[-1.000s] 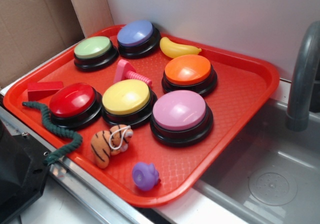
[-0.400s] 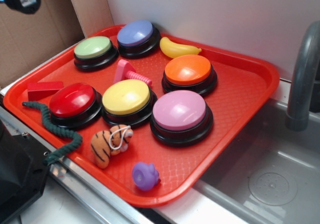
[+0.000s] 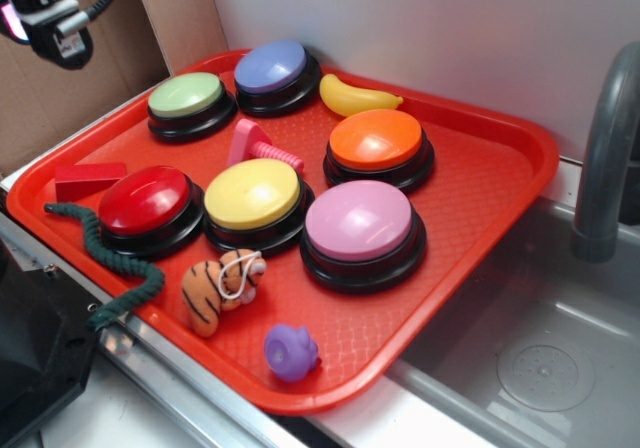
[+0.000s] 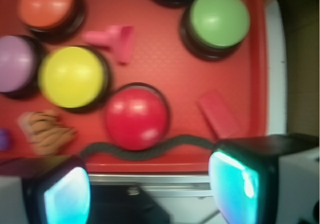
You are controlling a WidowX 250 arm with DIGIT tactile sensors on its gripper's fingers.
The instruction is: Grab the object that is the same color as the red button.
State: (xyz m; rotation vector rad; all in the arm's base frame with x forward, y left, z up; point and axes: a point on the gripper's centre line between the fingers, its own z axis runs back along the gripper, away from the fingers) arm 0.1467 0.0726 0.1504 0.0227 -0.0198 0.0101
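You had the claw point(image 4: 150, 191) up high w/ fingers spread wide, gripping nothing, prob. to survey the tray point(image 3: 480, 178). Red block point(image 3: 88, 179) lay flat near the tray's left edge, just beside the red button point(image 3: 146, 200), rope point(image 3: 110, 258) nearby.

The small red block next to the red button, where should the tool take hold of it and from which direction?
Come from straight above. The red block lies flat on the tray floor, so only its narrow long sides offer grip; close across those, at mid-length. The red button and green rope sit close by, so keeping the fingers off that side seems wise. The tool hangs high, clear of it.
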